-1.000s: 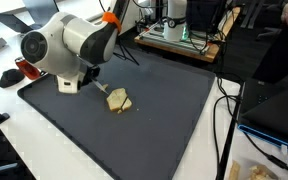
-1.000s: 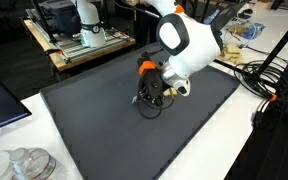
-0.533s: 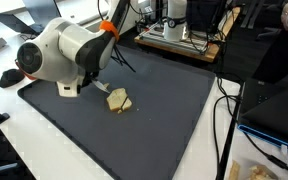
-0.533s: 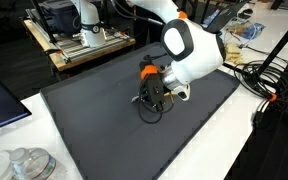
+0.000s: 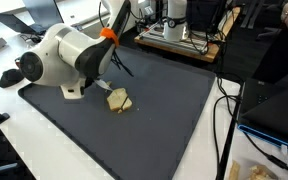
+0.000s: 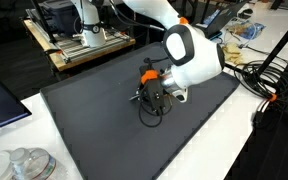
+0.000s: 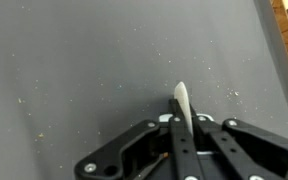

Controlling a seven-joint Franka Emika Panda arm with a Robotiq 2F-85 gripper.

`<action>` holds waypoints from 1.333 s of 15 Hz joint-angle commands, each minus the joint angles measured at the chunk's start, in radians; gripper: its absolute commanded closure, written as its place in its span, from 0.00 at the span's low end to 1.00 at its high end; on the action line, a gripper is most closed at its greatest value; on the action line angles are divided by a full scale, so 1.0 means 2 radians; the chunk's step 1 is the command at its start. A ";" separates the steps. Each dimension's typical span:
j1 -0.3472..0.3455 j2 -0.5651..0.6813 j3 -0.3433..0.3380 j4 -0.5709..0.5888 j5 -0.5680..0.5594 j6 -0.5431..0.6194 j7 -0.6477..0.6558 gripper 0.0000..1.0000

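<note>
My gripper (image 7: 180, 118) is shut on a thin, flat, cream-white blade-like piece (image 7: 181, 98) that sticks out past the fingertips, over the dark grey mat (image 7: 74, 70). In an exterior view the black gripper (image 6: 148, 97) hangs low over the mat under the white wrist. In an exterior view the fingers are hidden behind the white arm (image 5: 64, 55). A beige, bread-like lump (image 5: 119, 100) lies on the mat just beside the arm, apart from the gripper.
The mat (image 5: 164, 120) lies on a white table. Behind it stands a wooden stand with equipment (image 6: 79, 40). Cables (image 6: 259, 80) run along one side. Clear plastic containers (image 6: 24, 162) sit at a front corner. A red and black object (image 5: 9, 76) lies off the mat's edge.
The arm has leaned lower and swung a little across the mat. The white piece stays in the shut jaws. The beige lump has not moved.
</note>
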 commanded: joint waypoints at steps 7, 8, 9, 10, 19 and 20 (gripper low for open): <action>-0.017 0.023 0.019 0.019 0.030 -0.013 -0.020 0.99; -0.020 0.012 0.021 0.012 0.034 -0.014 -0.016 0.99; -0.025 0.004 0.025 0.007 0.040 -0.012 -0.014 0.99; -0.030 -0.006 0.027 -0.002 0.045 -0.009 -0.008 0.99; -0.064 -0.113 0.056 -0.133 0.084 0.124 0.055 0.99; -0.065 -0.126 0.057 -0.152 0.084 0.143 0.065 0.99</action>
